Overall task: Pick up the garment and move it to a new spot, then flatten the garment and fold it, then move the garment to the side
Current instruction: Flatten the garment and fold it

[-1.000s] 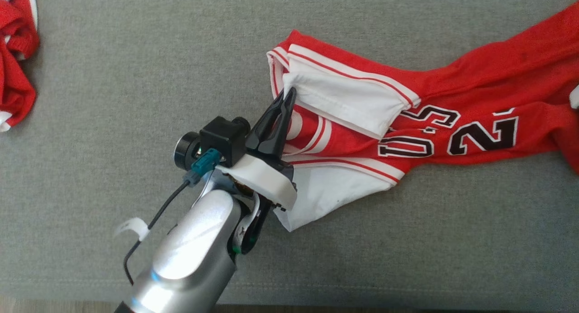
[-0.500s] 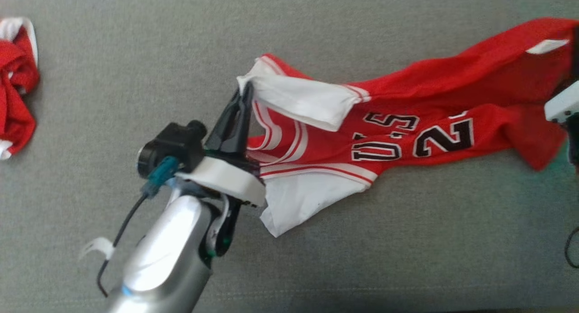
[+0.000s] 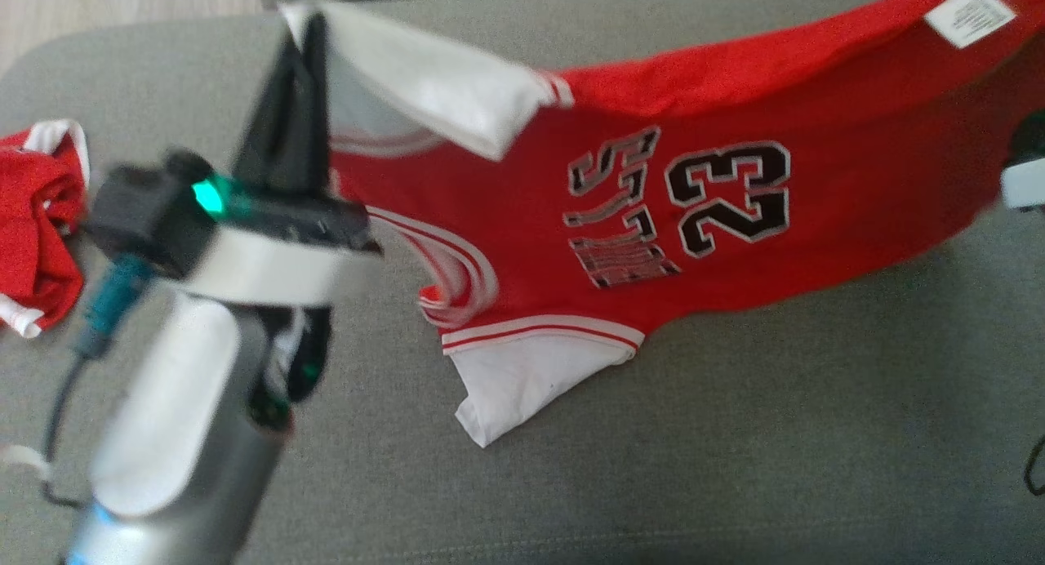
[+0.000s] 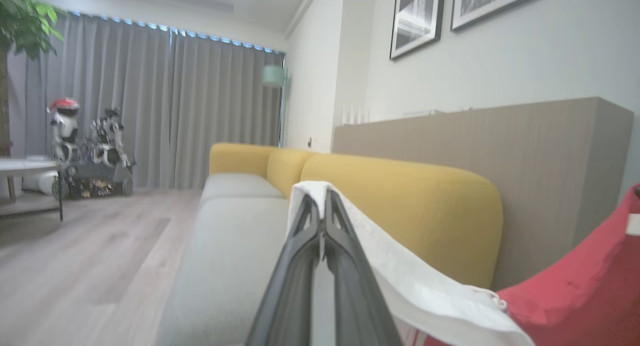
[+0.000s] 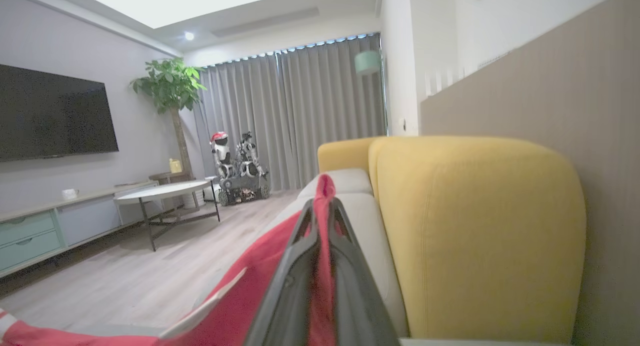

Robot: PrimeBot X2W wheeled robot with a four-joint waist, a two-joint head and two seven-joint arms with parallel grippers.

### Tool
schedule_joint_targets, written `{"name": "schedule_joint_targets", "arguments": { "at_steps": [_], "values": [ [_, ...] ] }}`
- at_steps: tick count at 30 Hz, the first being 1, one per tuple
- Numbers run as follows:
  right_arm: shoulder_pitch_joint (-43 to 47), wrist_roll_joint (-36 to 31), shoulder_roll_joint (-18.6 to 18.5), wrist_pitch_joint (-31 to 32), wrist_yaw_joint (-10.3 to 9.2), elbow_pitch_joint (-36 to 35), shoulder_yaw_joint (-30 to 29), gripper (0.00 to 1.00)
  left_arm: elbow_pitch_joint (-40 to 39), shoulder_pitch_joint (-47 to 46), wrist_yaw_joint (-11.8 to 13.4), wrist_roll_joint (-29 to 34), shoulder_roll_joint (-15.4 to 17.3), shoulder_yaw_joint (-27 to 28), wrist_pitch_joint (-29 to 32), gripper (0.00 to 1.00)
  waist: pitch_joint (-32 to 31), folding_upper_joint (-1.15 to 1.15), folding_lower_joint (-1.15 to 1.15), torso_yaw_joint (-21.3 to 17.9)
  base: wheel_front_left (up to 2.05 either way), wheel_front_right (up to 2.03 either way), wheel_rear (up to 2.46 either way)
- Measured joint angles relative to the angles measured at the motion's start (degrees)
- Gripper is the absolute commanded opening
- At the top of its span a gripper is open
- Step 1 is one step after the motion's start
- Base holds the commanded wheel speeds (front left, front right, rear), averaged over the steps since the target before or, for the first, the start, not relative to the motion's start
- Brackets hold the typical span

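In the head view, the garment — a red jersey with white panels and the number 23 — is seen stretched sideways above the grey sofa seat. Its white corner at the upper left is pinched between the closed fingers of the left gripper, which is blurred. A white label is shown at the upper right, where the cloth runs to the edge of the view. A lower white panel hangs lowest, and whether it touches the seat cannot be told. A red bundle is seen crumpled at the left edge, well apart from the jersey.

In the left wrist view, the two dark fingers are pressed together on a fold of white cloth, which is draped over their tips and falls away to the right into red fabric. A yellow backrest and grey curtains are seen behind.

In the right wrist view, the right gripper is clamped on a red edge of the garment — the fabric stands up between the fingers and trails to the lower left. A wooden floor and a round table are seen to the left.
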Motion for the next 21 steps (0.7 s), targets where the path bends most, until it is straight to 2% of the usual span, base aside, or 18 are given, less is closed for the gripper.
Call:
{"name": "schedule_joint_targets", "arguments": {
  "at_steps": [4,10,15,21],
  "values": [
    [0.53,-0.52,1.05,3.39,0.0,-8.25,-2.87,0.0,-3.05,-5.68,-0.04,0.13,1.37,1.81,1.53,0.0,-2.29,0.0,0.0,0.13,0.0,0.0,0.0],
    [0.06,-2.82,3.63,8.53,0.0,-16.06,-4.91,0.0,-5.61,-14.93,-0.66,0.13,2.15,3.83,4.41,0.0,-5.6,0.0,0.0,0.58,0.0,0.0,0.0],
    [-0.08,-4.14,4.94,12.39,0.0,-18.79,-5.1,0.0,-6.17,-19.76,-0.94,0.16,2.76,4.37,6.43,0.0,-7.98,0.0,0.0,0.88,0.0,0.0,0.0],
    [-0.09,-4.49,5.84,14.92,0.0,-18.92,-5.19,0.0,-4.64,-20.74,-1.16,0.12,2.81,4.28,7.8,0.0,-9.59,0.0,0.0,0.78,0.0,0.0,0.0]
  ]
}}
